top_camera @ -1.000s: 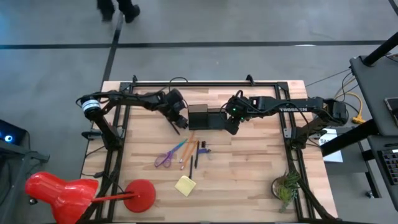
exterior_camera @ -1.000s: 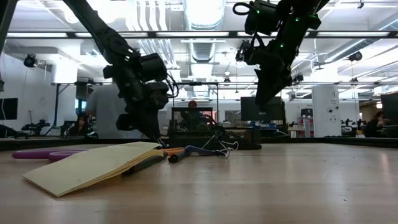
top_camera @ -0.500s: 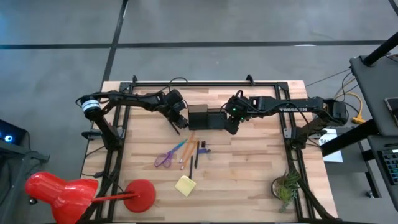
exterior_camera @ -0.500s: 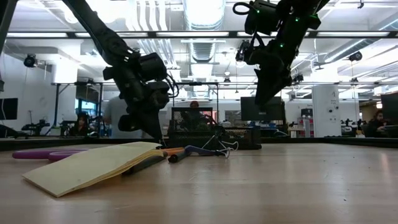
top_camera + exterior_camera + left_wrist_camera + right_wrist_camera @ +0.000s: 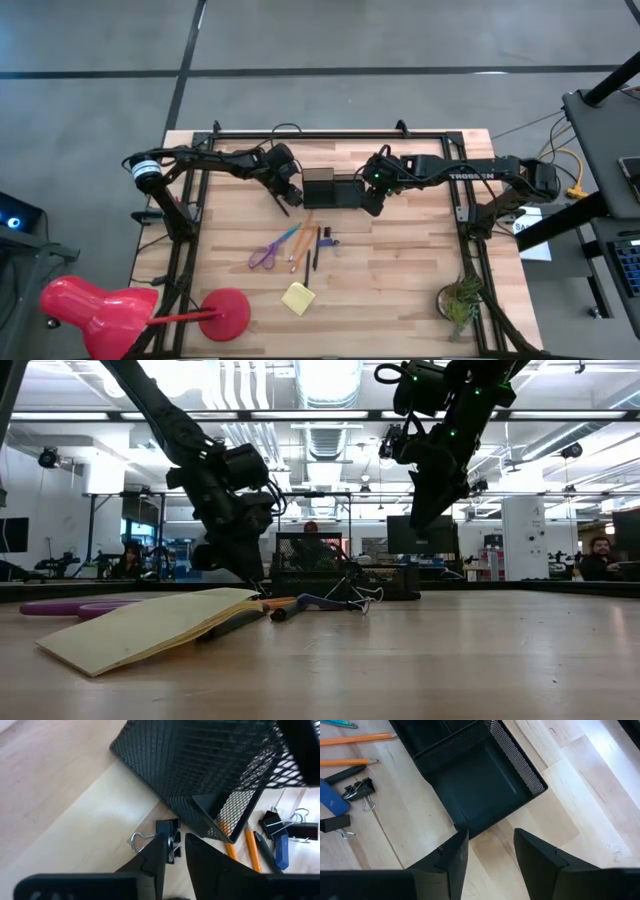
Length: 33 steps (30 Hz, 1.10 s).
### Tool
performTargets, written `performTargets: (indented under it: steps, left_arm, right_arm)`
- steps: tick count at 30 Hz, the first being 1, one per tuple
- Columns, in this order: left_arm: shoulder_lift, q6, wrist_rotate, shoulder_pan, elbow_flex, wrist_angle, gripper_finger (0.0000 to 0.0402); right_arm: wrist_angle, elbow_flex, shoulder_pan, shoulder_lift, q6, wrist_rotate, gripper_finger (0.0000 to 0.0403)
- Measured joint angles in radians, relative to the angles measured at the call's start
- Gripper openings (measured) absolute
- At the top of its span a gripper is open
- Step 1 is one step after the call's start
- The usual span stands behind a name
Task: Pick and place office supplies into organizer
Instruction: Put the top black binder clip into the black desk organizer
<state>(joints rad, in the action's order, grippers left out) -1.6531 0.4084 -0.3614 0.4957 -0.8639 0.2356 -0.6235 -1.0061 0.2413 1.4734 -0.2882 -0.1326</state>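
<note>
- The tabletop (image 5: pixel 400 270) carries the black mesh organizer (image 5: pixel 330 188) near its far edge, about midway along.
- The right gripper (image 5: pixel 372 207) hangs over the organizer's right end, jaws parted and empty.
- The left gripper (image 5: pixel 172 851) is at the organizer's left corner, jaws narrowly apart around a small binder clip (image 5: pixel 167 837); whether they pinch it is hard to tell.
- Purple scissors (image 5: pixel 264 255), pens (image 5: pixel 305 238) and a yellow sticky pad (image 5: pixel 298 297) lie toward the near edge.
</note>
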Motion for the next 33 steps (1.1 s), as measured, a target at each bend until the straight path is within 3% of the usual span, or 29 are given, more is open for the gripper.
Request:
performTargets:
  steps: [5, 12, 24, 33]
  left_arm:
    - [0.000, -0.001, -0.019, 0.000, 0.000, 0.000, 0.0051]
    - [0.000, -0.006, -0.058, 0.000, 0.004, 0.000, 0.0005]
    - [0.011, -0.023, -0.078, -0.002, -0.002, 0.024, 0.0000]
    - [0.196, -0.022, -0.071, -0.009, -0.038, 0.115, 0.0000]
  right_arm:
    - [0.000, 0.000, 0.000, 0.000, 0.000, 0.000, 0.0151]
    - [0.000, 0.000, 0.000, 0.000, 0.000, -0.005, 0.0149]
    - [0.000, 0.000, 0.000, 0.000, 0.000, -0.009, 0.0147]
    - [0.000, 0.000, -0.001, 0.000, 0.000, -0.027, 0.0143]
